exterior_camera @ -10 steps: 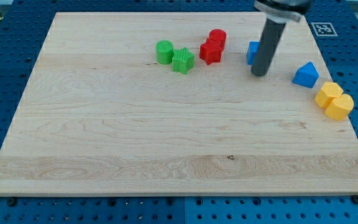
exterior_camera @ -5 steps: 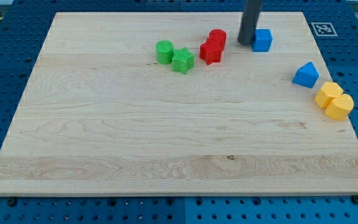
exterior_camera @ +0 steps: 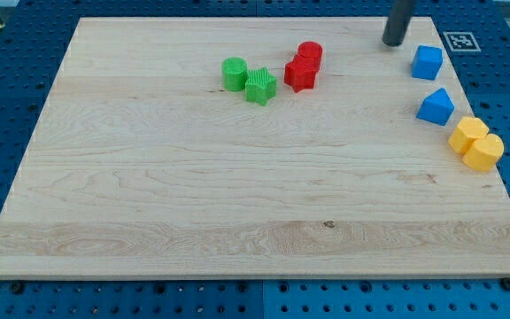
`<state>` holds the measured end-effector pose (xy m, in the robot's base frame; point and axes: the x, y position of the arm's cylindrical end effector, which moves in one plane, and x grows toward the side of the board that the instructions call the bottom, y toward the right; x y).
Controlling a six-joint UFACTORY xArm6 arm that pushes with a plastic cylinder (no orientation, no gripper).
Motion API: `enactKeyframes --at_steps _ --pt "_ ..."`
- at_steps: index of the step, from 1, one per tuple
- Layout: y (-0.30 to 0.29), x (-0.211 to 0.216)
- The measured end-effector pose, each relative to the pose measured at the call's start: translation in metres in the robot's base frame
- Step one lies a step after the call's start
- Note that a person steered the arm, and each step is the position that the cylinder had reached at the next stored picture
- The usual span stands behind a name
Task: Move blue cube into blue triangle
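The blue cube (exterior_camera: 427, 62) sits near the board's top right corner. The blue triangle (exterior_camera: 436, 107) lies just below it, with a small gap between them. My tip (exterior_camera: 394, 42) is at the top right, up and to the left of the blue cube, not touching it.
A green cylinder (exterior_camera: 234, 73) and green star (exterior_camera: 260, 87) touch at upper centre. A red cylinder (exterior_camera: 309, 54) and red star (exterior_camera: 299, 74) sit to their right. Two yellow blocks (exterior_camera: 476, 143) lie at the right edge, below the blue triangle. The wooden board (exterior_camera: 237, 195) rests on a blue perforated table.
The blue cube has moved right and slightly down, toward the blue triangle. My tip moved up, then right along the top edge, and now stands clear of the cube.
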<state>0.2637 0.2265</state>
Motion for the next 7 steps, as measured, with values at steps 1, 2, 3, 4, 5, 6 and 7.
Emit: enactKeyframes --at_steps 1,2,3,4,5,6,7 --pt "0.03 0.034" --pt "0.045 0.057" --pt "0.045 0.058" --pt "0.045 0.059" --pt "0.045 0.072" --pt "0.045 0.08" --pt "0.02 0.062"
